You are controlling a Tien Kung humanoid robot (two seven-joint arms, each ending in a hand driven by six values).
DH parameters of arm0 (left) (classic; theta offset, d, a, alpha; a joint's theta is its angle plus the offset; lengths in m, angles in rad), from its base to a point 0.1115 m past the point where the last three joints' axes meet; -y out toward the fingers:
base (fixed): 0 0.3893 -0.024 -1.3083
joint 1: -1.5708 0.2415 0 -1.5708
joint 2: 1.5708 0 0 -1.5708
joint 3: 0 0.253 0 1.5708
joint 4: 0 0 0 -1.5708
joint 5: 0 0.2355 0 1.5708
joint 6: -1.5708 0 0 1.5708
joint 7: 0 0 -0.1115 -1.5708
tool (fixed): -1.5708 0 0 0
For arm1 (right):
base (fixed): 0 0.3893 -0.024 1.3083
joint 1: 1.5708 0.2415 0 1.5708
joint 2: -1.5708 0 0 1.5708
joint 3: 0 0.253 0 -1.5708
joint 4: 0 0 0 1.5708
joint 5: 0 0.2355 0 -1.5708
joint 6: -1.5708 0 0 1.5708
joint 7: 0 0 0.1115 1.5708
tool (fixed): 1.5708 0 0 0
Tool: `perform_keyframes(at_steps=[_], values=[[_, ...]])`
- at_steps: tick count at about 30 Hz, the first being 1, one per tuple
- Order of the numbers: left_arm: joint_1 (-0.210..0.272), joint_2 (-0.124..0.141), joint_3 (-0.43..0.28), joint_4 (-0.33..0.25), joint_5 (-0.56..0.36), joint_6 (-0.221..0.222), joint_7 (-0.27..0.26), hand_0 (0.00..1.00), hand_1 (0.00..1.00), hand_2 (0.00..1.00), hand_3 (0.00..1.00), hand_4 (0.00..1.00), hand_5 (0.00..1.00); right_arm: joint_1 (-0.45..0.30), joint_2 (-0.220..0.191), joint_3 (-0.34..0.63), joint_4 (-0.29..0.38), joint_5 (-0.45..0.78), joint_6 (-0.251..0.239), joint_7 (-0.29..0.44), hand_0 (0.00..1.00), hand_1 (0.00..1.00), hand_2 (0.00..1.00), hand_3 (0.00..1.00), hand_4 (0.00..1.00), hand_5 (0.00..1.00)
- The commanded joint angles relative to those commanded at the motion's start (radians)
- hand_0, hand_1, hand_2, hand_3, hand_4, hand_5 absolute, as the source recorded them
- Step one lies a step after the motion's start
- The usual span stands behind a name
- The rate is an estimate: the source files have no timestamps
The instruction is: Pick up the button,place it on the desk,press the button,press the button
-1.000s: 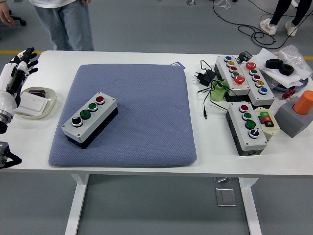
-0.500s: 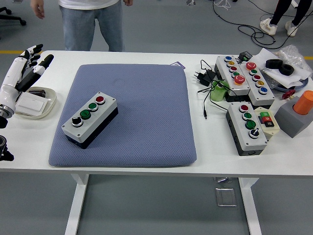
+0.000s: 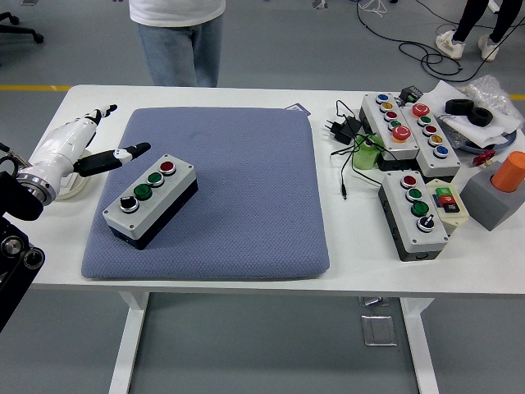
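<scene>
A grey button box (image 3: pixel 149 199) with a red button, two green buttons and a black knob lies on the blue-grey pad (image 3: pixel 238 180) at its left side. My left hand (image 3: pixel 86 141) is open, fingers stretched out, hovering over the pad's left edge just left of the box and not touching it. My right hand is out of view.
A white dish (image 3: pixel 70 187) lies under my left hand. Several more button boxes (image 3: pixel 413 212), cables (image 3: pixel 349 131), a green cup (image 3: pixel 367 153) and a grey block with an orange cap (image 3: pixel 502 190) crowd the right side. A person (image 3: pixel 178 33) stands at the far edge.
My left hand has swung right from the table's left edge toward the button box. The person at the far side has stepped to the right.
</scene>
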Motion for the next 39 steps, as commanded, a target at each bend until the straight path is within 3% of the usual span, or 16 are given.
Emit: perform_keyframes(at_steps=[6, 13, 17, 23, 27, 28, 33, 34, 39], values=[[-0.016, -0.005, 0.055, -0.011, 0.118, -0.068, 0.06, 0.895, 0.96, 0.998, 0.998, 0.998, 0.946, 0.002, 0.001, -0.005, 0.0, 0.008, -0.001, 0.001, 0.708, 0.669, 0.705, 0.609, 0.322, 0.104], [-0.028, -0.016, 0.099, 0.009, 0.137, -0.145, 0.106, 0.898, 0.959, 0.998, 0.998, 0.998, 0.949, 0.002, 0.0, -0.005, 0.0, 0.005, -0.001, 0.001, 0.708, 0.668, 0.703, 0.609, 0.319, 0.101], [-0.029, -0.021, 0.109, 0.017, 0.112, -0.168, 0.119, 0.884, 0.95, 0.998, 0.998, 0.998, 0.944, 0.002, 0.0, -0.012, 0.0, 0.014, -0.001, 0.003, 0.708, 0.667, 0.703, 0.609, 0.318, 0.101], [-0.036, -0.028, 0.135, 0.038, 0.088, -0.179, 0.137, 0.861, 0.94, 0.987, 0.998, 0.998, 0.945, 0.003, 0.0, -0.011, 0.0, 0.011, -0.001, 0.002, 0.708, 0.668, 0.703, 0.609, 0.318, 0.1], [-0.051, -0.043, 0.153, 0.089, 0.085, -0.174, 0.148, 0.861, 0.94, 0.987, 0.998, 0.998, 0.945, 0.002, -0.001, -0.013, 0.0, 0.009, 0.0, 0.002, 0.708, 0.668, 0.703, 0.609, 0.318, 0.1], [-0.052, -0.044, 0.155, 0.092, 0.085, -0.173, 0.148, 0.81, 0.904, 0.956, 0.998, 0.998, 0.944, 0.002, -0.001, -0.014, 0.0, 0.009, 0.0, 0.002, 0.708, 0.667, 0.703, 0.608, 0.317, 0.101], [-0.067, -0.06, 0.165, 0.14, 0.105, -0.166, 0.159, 0.81, 0.904, 0.956, 0.998, 0.998, 0.944, 0.0, -0.001, -0.01, 0.0, 0.002, -0.001, 0.001, 0.708, 0.667, 0.703, 0.608, 0.317, 0.101], [-0.068, -0.062, 0.168, 0.145, 0.106, -0.168, 0.159, 0.713, 0.827, 0.885, 0.998, 0.998, 0.917, 0.0, -0.001, -0.01, 0.0, 0.002, -0.002, 0.001, 0.707, 0.667, 0.702, 0.607, 0.317, 0.101], [-0.078, -0.07, 0.185, 0.163, 0.135, -0.184, 0.146, 0.713, 0.827, 0.885, 0.998, 0.998, 0.917, -0.001, -0.001, -0.011, 0.0, 0.001, -0.003, 0.0, 0.707, 0.667, 0.702, 0.607, 0.317, 0.101]])
